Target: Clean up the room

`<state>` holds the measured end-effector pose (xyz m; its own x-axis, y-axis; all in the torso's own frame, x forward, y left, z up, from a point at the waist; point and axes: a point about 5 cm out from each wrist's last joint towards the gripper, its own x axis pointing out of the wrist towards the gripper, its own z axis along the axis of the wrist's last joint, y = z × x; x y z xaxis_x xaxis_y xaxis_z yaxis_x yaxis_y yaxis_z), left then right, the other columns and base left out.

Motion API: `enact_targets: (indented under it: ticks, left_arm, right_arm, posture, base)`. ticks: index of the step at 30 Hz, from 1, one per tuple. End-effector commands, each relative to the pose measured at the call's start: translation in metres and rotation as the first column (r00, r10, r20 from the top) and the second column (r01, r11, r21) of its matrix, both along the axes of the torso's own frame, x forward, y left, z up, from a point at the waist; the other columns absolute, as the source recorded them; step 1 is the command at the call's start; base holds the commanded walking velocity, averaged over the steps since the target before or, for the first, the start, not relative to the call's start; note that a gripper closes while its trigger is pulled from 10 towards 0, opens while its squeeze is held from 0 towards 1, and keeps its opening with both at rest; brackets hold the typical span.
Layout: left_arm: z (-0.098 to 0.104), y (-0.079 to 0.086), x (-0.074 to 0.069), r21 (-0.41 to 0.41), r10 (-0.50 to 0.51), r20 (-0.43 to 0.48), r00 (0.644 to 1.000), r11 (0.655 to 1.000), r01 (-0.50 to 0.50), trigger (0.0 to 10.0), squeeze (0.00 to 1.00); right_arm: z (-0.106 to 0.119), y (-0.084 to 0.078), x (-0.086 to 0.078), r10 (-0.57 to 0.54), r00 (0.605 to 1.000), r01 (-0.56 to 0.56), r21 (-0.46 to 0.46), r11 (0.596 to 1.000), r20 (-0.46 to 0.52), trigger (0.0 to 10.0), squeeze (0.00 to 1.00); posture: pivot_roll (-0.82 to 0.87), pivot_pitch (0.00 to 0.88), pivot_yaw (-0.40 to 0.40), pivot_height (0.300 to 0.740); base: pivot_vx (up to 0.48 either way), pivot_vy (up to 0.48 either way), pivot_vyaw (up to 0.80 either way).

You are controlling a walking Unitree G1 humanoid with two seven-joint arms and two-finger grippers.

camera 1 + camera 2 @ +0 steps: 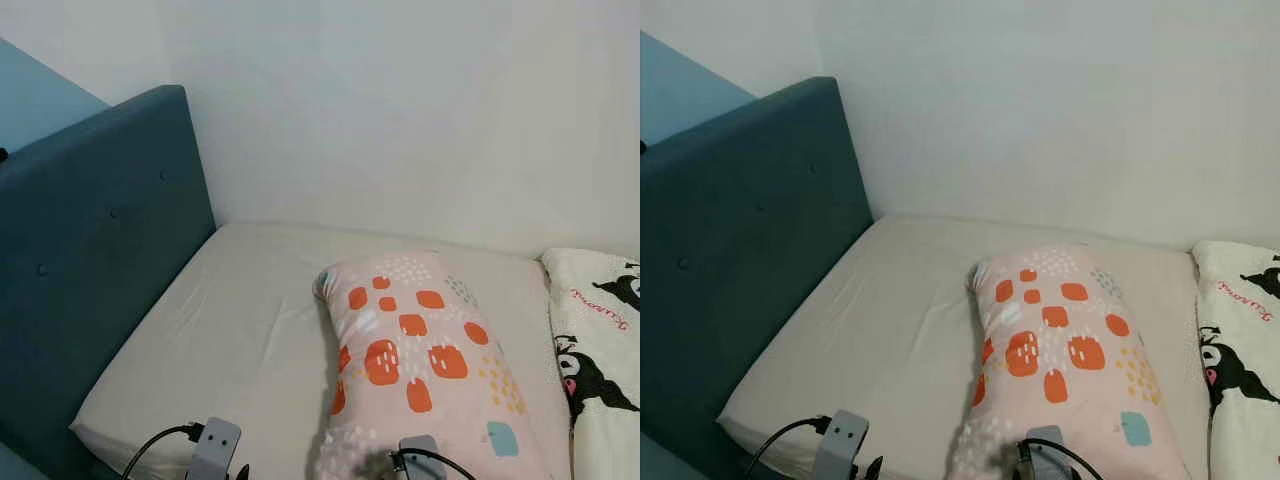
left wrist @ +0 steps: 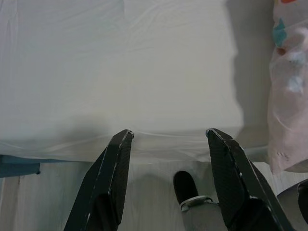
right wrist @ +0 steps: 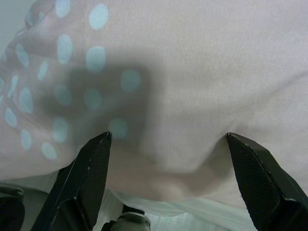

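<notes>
A long pink pillow [image 1: 420, 370] with orange, yellow and blue patches lies lengthwise on the cream bed sheet [image 1: 240, 340]. My right gripper [image 3: 168, 139] is open at the pillow's near end, its fingers [image 3: 84, 175] spread just off the pink fabric [image 3: 202, 77] with blue dots. My left gripper [image 2: 168, 134] is open over the mattress's near edge, nothing between its fingers, with the pillow [image 2: 288, 96] off to one side. The wrist mounts [image 1: 215, 445] of both arms peek in at the bottom of the eye views.
A dark teal padded headboard [image 1: 90, 250] stands along the left of the bed. A white wall [image 1: 420, 110] backs the bed. A white blanket with black cartoon figures [image 1: 600, 340] lies at the right edge. Pale floor [image 2: 57, 197] shows below the mattress edge.
</notes>
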<state>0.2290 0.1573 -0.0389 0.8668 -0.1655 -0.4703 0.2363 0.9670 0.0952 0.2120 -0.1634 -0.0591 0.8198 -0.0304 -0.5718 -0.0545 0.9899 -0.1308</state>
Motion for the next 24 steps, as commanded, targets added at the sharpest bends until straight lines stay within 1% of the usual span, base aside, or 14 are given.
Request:
enact_targets:
  ticks: [1,7,10,24]
  left_arm:
    - [-0.0015,-0.0005,-0.0011,0.015,-0.023,-0.013,1.000,1.000,0.023,10.0,0.00]
    - [-0.0007,-0.0030,0.0004,0.019,-0.039,-0.013,0.999,0.999,0.040,10.0,0.00]
    - [-0.0017,-0.0029,0.0003,-0.003,-0.016,-0.025,1.000,1.000,0.015,10.0,0.00]
    - [-0.0012,-0.0012,0.0027,0.012,-0.004,-0.031,1.000,1.000,0.005,10.0,0.00]
  right_arm:
    - [-0.0016,-0.0015,-0.0029,-0.021,1.000,0.021,0.005,1.000,-0.007,10.0,0.00]
    - [-0.0016,-0.0028,-0.0028,-0.029,1.000,0.029,0.004,1.000,-0.007,10.0,0.00]
    - [-0.0015,-0.0033,-0.0027,-0.034,0.999,0.034,0.004,0.999,-0.006,10.0,0.00]
    - [0.0013,-0.0087,0.0013,-0.047,0.999,0.047,0.004,0.999,0.004,10.0,0.00]
  posture:
    - [0.04,0.096,-0.001,0.740]
    - [0.04,0.093,0.000,0.740]
    - [0.04,0.094,0.000,0.740]
    - [0.04,0.094,-0.002,0.740]
  base:
    - [0.000,-0.247,0.00]
    - [0.000,-0.480,0.00]
    - [0.000,0.000,0.00]
    - [0.000,0.000,0.00]
